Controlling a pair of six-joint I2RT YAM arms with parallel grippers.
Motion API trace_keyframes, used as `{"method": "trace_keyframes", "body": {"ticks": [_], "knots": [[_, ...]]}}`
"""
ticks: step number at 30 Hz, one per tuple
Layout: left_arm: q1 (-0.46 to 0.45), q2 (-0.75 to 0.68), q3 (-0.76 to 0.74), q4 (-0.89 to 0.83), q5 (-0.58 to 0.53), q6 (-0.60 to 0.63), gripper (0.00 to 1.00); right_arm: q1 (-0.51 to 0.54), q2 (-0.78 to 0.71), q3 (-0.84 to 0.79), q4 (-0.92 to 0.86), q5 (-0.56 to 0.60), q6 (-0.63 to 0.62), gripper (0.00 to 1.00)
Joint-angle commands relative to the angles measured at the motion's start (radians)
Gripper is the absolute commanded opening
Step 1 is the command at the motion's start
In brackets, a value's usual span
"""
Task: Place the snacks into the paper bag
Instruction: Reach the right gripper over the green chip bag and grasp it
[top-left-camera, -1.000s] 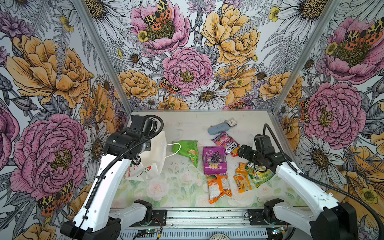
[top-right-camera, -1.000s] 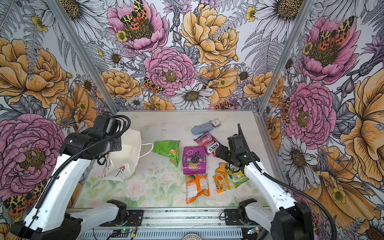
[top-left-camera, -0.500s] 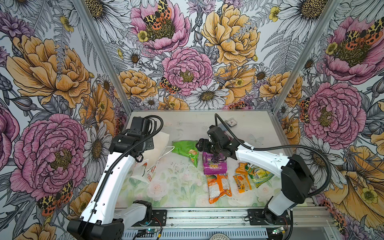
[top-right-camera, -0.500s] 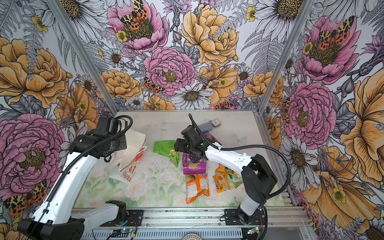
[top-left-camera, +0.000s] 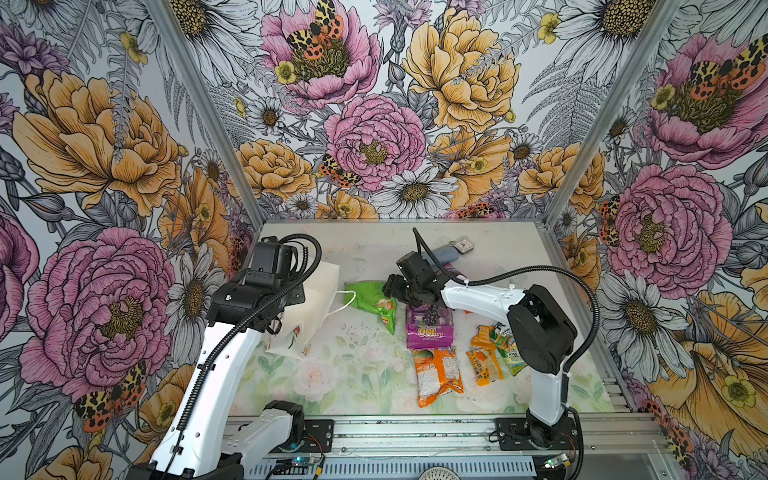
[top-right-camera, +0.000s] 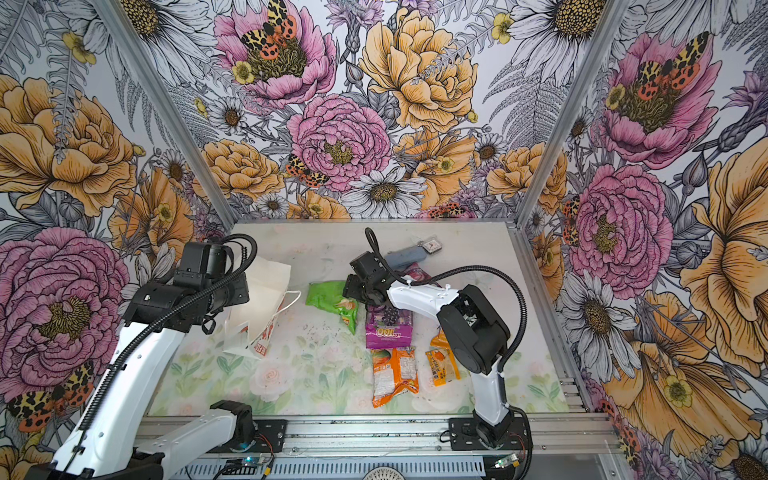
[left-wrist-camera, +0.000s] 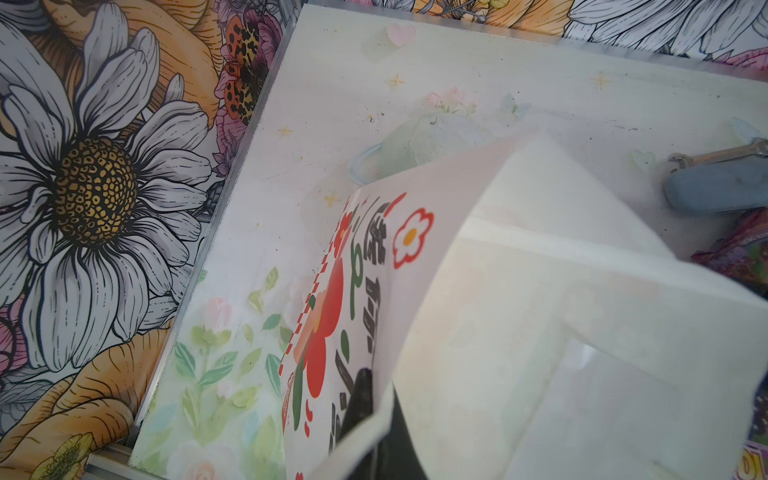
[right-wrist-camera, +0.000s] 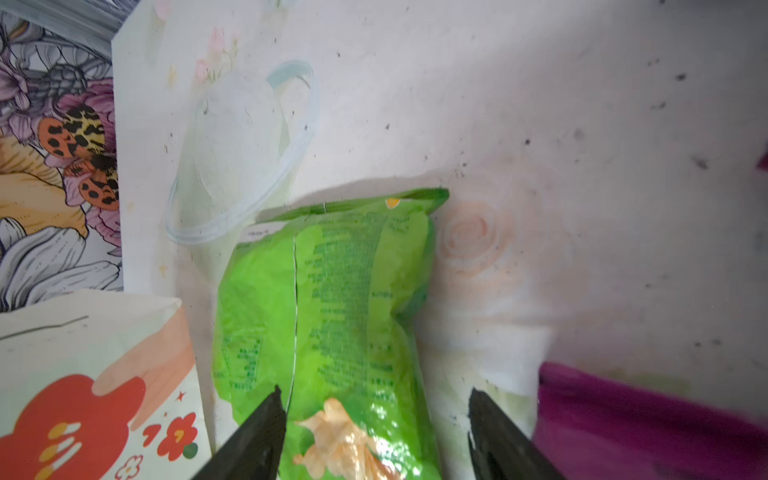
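Observation:
The white paper bag (top-left-camera: 316, 291) (top-right-camera: 266, 286) leans tilted at the left, its red flower print showing in the left wrist view (left-wrist-camera: 519, 291). My left gripper (left-wrist-camera: 378, 419) is shut on its rim, one finger outside and one inside. Among the snacks, a green packet (top-left-camera: 370, 297) (top-right-camera: 330, 299) (right-wrist-camera: 324, 299) lies beside the bag's cord handle. My right gripper (top-left-camera: 392, 289) (right-wrist-camera: 374, 399) hovers open over its near end, one finger above the packet and one over bare table. The purple grape pouch (top-left-camera: 430, 328) (top-right-camera: 388, 328) lies just to its right.
An orange packet (top-left-camera: 438, 370), a small orange one (top-left-camera: 484, 365) and a green-yellow one (top-left-camera: 509, 349) lie at the front right, partly under my right arm. A grey-blue case (top-left-camera: 446, 254) (left-wrist-camera: 715, 193) with a small square tag (top-left-camera: 463, 245) sits at the back.
My right arm swung from the right-hand packets across to the green packet, its jaws narrowing slightly. The bag shifted and tilted in my left gripper.

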Motion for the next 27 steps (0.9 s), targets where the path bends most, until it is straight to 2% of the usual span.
{"method": "trace_keyframes", "body": {"ticks": [1, 16, 18, 23, 27], "knots": [[0.007, -0.002, -0.007, 0.044, 0.026, 0.007, 0.00, -0.011, 0.065, 0.065, 0.013, -0.062, -0.007, 0.72], [0.010, -0.012, -0.027, 0.064, 0.054, 0.008, 0.00, -0.013, 0.181, 0.100, 0.037, -0.181, 0.042, 0.65], [0.011, -0.011, -0.028, 0.067, 0.062, 0.007, 0.00, -0.018, 0.177, 0.061, 0.110, -0.213, 0.086, 0.59], [0.010, -0.009, -0.038, 0.086, 0.102, 0.010, 0.00, -0.020, 0.147, -0.002, 0.272, -0.262, 0.133, 0.38], [0.011, -0.004, -0.037, 0.086, 0.103, 0.010, 0.00, -0.021, 0.102, -0.032, 0.308, -0.275, 0.138, 0.20]]}}
